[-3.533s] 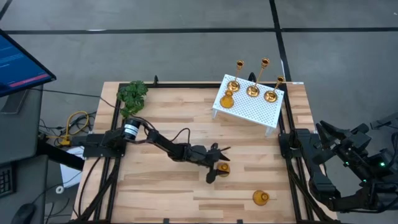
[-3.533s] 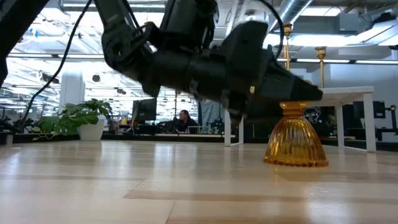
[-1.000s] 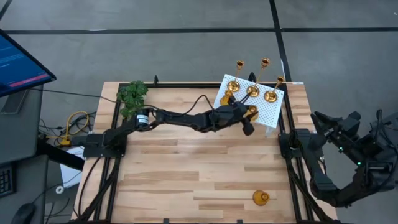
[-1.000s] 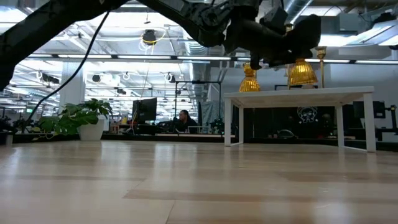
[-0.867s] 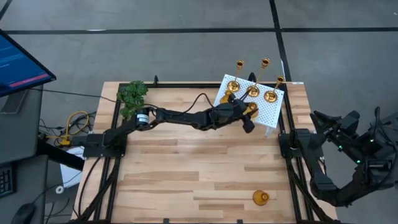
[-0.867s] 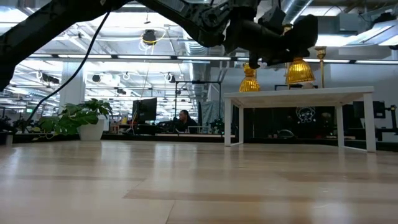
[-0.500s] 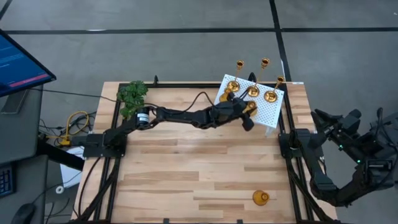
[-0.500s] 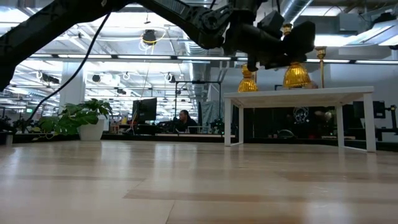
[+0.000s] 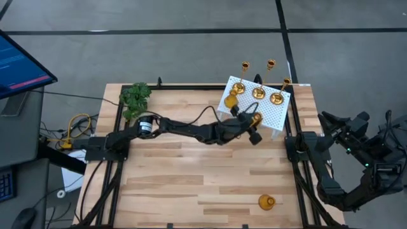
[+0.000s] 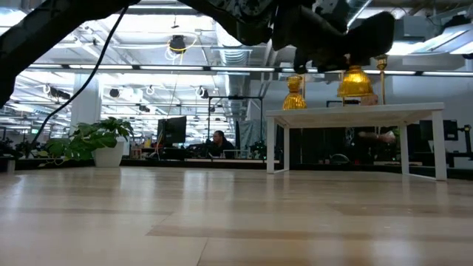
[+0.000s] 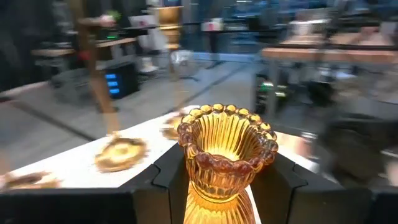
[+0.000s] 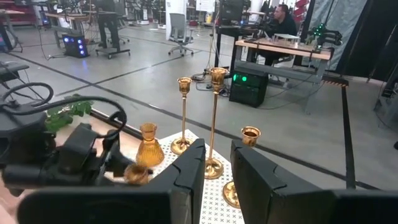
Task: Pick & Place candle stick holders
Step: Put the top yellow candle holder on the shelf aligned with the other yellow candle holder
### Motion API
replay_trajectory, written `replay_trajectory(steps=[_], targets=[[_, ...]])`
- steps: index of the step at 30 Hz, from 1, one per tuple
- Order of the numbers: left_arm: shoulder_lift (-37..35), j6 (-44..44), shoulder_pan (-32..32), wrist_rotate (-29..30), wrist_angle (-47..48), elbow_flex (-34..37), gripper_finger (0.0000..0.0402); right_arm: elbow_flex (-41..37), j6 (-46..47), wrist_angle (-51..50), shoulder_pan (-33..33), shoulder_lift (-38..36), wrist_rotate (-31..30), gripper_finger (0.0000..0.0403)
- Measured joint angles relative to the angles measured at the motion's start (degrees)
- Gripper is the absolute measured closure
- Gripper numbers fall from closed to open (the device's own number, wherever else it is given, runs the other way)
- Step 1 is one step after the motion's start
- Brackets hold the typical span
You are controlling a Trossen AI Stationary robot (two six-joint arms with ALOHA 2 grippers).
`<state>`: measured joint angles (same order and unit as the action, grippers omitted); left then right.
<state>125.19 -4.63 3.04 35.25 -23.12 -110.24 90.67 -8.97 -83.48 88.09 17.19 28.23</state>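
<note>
My left gripper (image 9: 252,124) reaches over the near edge of the white perforated stand (image 9: 270,114), shut on a squat amber holder (image 9: 255,118). In the low view the amber holder (image 10: 355,81) hangs just above the stand's top (image 10: 399,111). A second amber holder (image 9: 230,100) and three tall brass sticks (image 9: 258,91) stand on the stand on their bases. A third amber holder (image 9: 266,202) stands on the table near the near right corner. My right gripper (image 12: 217,163) waits off the table's right edge, its fingers a narrow gap apart, empty. My left gripper pinches the amber holder between its two fingers (image 11: 283,183) at the narrow waist (image 11: 214,186) below the beaded cup. The fingers come about level from the table's left. The holder is upright, cup opening up, lifted clear of the stand's top.
A green leafy plant (image 9: 135,97) stands at the table's far left. The stand's legs (image 10: 277,144) rest on the table's far right part. The wooden table's middle and near left (image 9: 165,184) are bare. People show in the room beyond.
My left gripper, still shut on the amber holder, has lifted it from the table's middle and carried it up to over the stand. The holder has stayed upright and clear of the stand.
</note>
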Motion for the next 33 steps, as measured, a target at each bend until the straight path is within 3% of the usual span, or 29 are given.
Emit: replay_trajectory(steps=[4,13,22,26,33], targets=[[0.00,4.20,-0.69,6.23,0.04,-0.40,0.0269,0.00,0.00,-0.02,0.00,0.00,0.01,0.0334],[1.99,9.97,1.32,7.45,-0.18,-6.55,0.0269,0.00,0.00,-0.03,0.01,0.00,0.31,0.0334],[13.41,-3.47,4.41,10.77,2.82,-24.94,0.0269,0.00,-0.02,-0.02,0.00,0.02,0.44,0.0334],[13.27,-4.37,2.81,14.99,5.74,-23.93,0.0269,0.00,-0.02,-0.02,0.00,0.02,0.45,0.0334],[13.11,-2.30,1.13,14.24,5.82,-24.00,0.0269,0.00,0.09,0.00,0.00,0.02,0.44,0.0334]])
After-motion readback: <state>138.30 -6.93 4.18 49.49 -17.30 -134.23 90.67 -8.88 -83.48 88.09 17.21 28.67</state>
